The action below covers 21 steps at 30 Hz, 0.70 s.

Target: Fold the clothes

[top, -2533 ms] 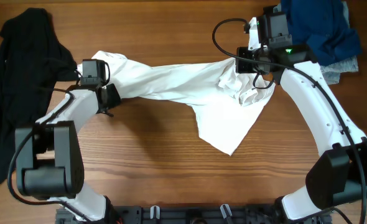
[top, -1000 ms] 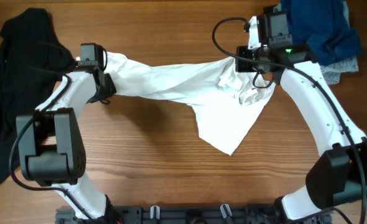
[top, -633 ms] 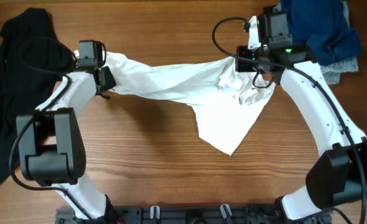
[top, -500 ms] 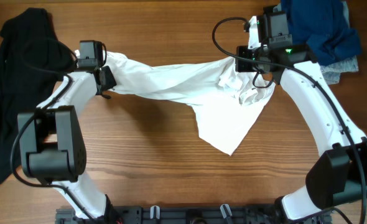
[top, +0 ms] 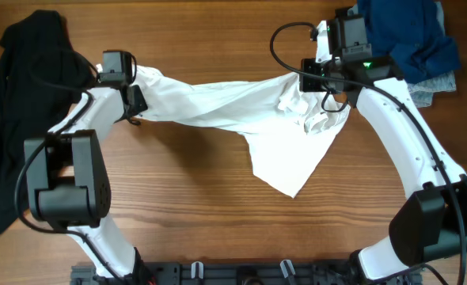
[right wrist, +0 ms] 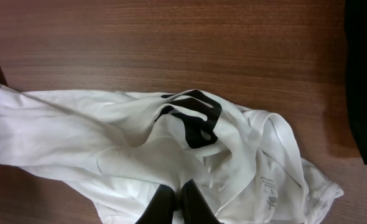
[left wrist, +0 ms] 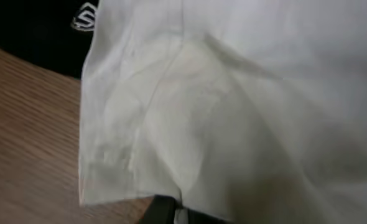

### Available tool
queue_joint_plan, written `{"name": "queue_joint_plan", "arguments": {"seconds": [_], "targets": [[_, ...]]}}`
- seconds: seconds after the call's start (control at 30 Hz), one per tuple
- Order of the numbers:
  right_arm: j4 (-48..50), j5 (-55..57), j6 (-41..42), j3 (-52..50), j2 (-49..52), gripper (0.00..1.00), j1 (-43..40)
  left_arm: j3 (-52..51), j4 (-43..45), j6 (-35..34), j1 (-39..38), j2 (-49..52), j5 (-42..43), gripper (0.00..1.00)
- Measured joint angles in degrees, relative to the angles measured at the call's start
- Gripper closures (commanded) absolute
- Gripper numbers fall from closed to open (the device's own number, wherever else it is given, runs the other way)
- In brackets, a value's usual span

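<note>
A large white T-shirt [top: 218, 103] with black block print [right wrist: 193, 115] is stretched across the table between both arms. My left gripper [top: 134, 99] is shut on the shirt's left end; in the left wrist view white cloth [left wrist: 233, 106] fills the frame and hides most of the fingers [left wrist: 171, 211]. My right gripper [top: 317, 83] is shut on a bunched fold of the shirt's right end [right wrist: 178, 196]. A triangular flap [top: 285, 162] lies toward the front.
A black garment [top: 20, 111] lies along the left edge, just left of the left gripper, and shows in the left wrist view [left wrist: 34, 31]. A dark blue garment [top: 411, 36] over a pale one [top: 435, 85] lies at the back right.
My left gripper has moved up and slightly left to the shirt's end and just closed on it. My right arm has not moved.
</note>
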Motion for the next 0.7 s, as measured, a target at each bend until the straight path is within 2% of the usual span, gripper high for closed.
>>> {"name": "queue_joint_plan", "arguments": {"seconds": [0.53, 0.7], "targets": [[-2.6, -0.5, 0.0, 0.0, -0.1, 0.96, 0.0, 3.7, -3.0, 0.0, 0.3, -25.6, -1.8, 0.96], [-6.8, -0.8, 0.0, 0.5, -4.9, 0.96, -1.5, 5.8, -3.1, 0.0, 2.0, -33.1, -2.0, 0.96]]}}
